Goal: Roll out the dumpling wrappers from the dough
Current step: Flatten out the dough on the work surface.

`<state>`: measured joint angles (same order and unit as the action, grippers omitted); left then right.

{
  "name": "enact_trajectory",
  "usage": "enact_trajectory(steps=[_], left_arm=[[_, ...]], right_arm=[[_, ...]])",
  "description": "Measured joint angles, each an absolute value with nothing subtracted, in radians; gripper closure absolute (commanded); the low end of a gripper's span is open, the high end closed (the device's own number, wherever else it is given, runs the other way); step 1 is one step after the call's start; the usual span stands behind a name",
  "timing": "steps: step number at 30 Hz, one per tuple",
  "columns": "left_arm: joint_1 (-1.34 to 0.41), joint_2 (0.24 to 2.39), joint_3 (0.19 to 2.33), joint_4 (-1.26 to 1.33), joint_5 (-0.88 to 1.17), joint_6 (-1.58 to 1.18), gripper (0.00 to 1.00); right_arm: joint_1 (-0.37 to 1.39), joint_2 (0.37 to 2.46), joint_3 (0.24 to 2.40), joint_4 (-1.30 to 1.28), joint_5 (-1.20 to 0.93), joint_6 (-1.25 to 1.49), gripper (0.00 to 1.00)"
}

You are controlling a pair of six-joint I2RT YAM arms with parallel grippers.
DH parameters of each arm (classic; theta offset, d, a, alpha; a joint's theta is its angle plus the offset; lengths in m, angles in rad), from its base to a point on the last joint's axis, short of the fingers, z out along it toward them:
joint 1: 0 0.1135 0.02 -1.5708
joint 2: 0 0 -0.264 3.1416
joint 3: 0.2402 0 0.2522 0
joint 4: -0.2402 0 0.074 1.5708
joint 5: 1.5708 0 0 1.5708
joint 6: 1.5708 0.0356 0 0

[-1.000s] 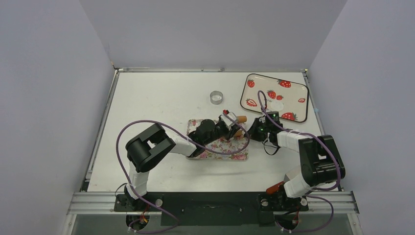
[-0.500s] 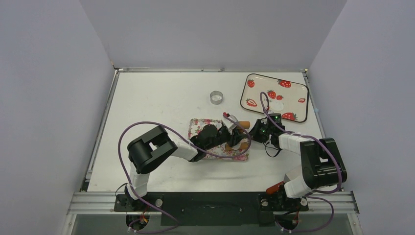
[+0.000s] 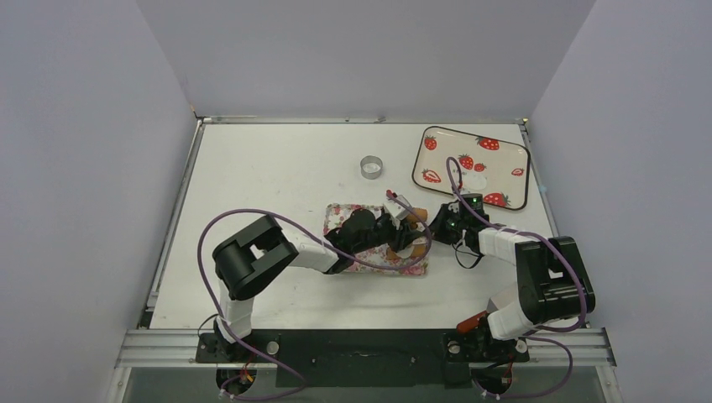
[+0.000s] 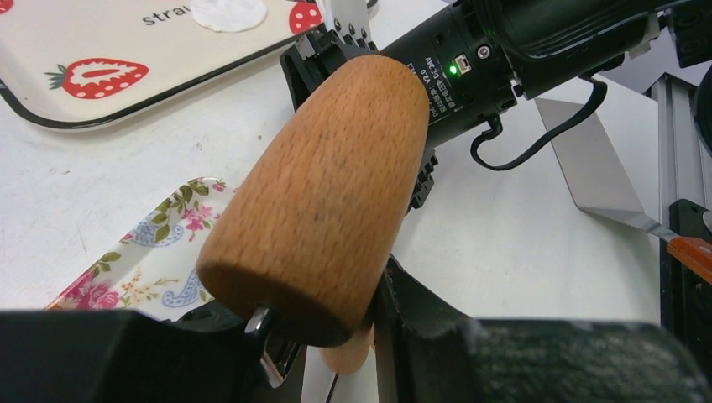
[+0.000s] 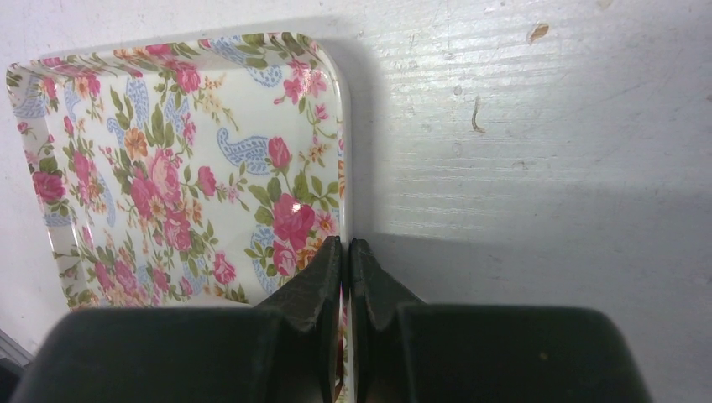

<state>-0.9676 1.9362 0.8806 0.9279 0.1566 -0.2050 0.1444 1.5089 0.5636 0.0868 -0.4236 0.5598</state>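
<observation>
Setting: robot lab test cell — white table (image 3: 269, 168) boxed by plain grey walls (image 3: 84, 168) on three sides, aluminium rail (image 3: 361, 342) at the near edge. Left arm (image 3: 252, 256) and right arm (image 3: 546, 281) bolted there, purple cables (image 3: 201, 248) looping loose — small green light on the right gripper.

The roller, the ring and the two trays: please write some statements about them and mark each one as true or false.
1. The left gripper holds the roller. True.
2. The right gripper is wide open above the floral tray. False: it is shut on that tray's rim.
3. The ring lies on the strawberry tray. False: it stands on the table, to the left of that tray.
4. A white wrapper lies on the strawberry tray. True.
</observation>
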Motion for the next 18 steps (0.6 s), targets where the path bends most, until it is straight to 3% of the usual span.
enact_trajectory(steps=[18], left_arm=[[-0.848, 1.855, 0.994, 0.536, 0.422, -0.213, 1.0]], right_arm=[[0.158, 1.473, 0.572, 0.012, -0.358, 0.564, 1.0]])
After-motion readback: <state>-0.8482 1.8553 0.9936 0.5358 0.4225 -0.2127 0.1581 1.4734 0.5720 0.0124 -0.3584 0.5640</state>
